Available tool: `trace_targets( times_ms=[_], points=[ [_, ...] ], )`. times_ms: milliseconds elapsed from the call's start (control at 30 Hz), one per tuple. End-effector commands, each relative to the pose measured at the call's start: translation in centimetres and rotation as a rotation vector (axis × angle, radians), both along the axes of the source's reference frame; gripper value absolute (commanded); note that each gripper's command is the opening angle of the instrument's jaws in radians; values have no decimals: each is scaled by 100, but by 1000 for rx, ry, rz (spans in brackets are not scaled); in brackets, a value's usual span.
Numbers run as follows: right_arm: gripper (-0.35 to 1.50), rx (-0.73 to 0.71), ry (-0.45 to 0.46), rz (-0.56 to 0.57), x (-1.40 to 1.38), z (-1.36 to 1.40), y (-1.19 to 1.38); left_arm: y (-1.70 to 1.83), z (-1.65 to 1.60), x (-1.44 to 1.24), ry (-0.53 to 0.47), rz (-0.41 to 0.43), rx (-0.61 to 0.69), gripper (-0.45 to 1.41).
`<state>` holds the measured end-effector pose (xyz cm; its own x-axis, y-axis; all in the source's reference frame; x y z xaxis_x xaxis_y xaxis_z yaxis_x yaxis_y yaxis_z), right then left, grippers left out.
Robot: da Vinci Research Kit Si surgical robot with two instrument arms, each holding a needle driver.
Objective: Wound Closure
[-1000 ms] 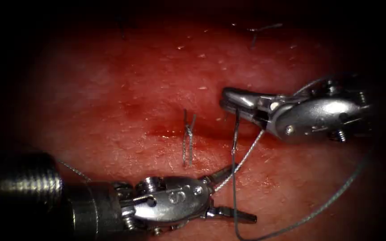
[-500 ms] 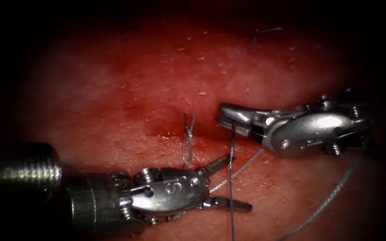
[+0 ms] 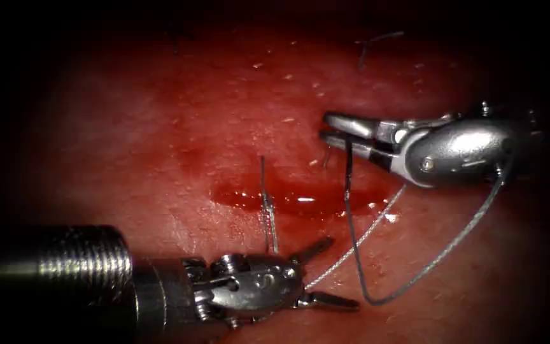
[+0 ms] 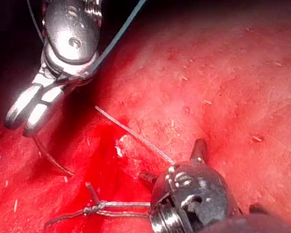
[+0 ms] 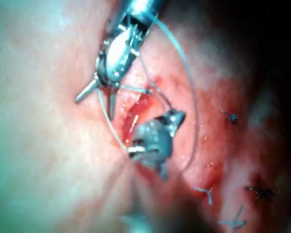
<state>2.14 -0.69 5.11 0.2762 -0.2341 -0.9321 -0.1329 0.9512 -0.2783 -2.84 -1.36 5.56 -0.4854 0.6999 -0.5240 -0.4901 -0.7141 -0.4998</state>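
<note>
Needle (image 3: 351, 210) pinched in R tool (image 3: 332, 127) fingers; L tool (image 3: 335, 271) fingers spread, empty, near cut (image 3: 300, 200).

The right pincer (image 3: 333, 129) has been raised and shifted rightward, the thread (image 3: 377, 296) drawn up with it; the left pincer (image 3: 342, 272) has been lowered; red fluid (image 3: 300, 200) has pooled in the cut.

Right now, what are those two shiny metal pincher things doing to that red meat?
They are stitching a cut in the red pork tissue. The right silver tool has its jaws shut on the needle, whose thread loops down over the tissue. The left silver tool sits with jaws open, holding nothing. A knotted stitch crosses the cut, where red fluid pools.
</note>
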Motion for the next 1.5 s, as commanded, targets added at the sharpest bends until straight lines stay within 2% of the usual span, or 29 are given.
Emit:
trace_targets(
  times_ms=[33, 233, 400, 633, 767, 1067, 1467, 1500],
  points=[
    [-35, 54, 9, 5, 4, 10, 3, -1, 6, 0, -4, 0, 6, 59],
    [-35, 279, 44, 41, 10, 17, 17, -7, 13, 9, 3, -1, -2, 59],
    [-35, 526, 90, 123, 19, 26, 44, -12, 9, 9, 4, -1, -1, 59],
    [-35, 753, 120, 125, 24, 39, 64, -17, 6, 7, 7, -5, -1, 61],
    [-35, 894, 92, 124, 24, 43, 57, -15, 5, 8, 6, -5, 1, 61],
    [-35, 1167, 48, 159, 28, 50, 16, -16, 4, 9, 6, -4, 1, 61],
    [-35, 1329, 70, 142, 28, 37, -1, -17, 4, 9, 6, -3, 0, 61],
    [-35, 1373, 74, 155, 28, 36, -3, -17, 4, 9, 6, -3, 0, 61]
  ],
)
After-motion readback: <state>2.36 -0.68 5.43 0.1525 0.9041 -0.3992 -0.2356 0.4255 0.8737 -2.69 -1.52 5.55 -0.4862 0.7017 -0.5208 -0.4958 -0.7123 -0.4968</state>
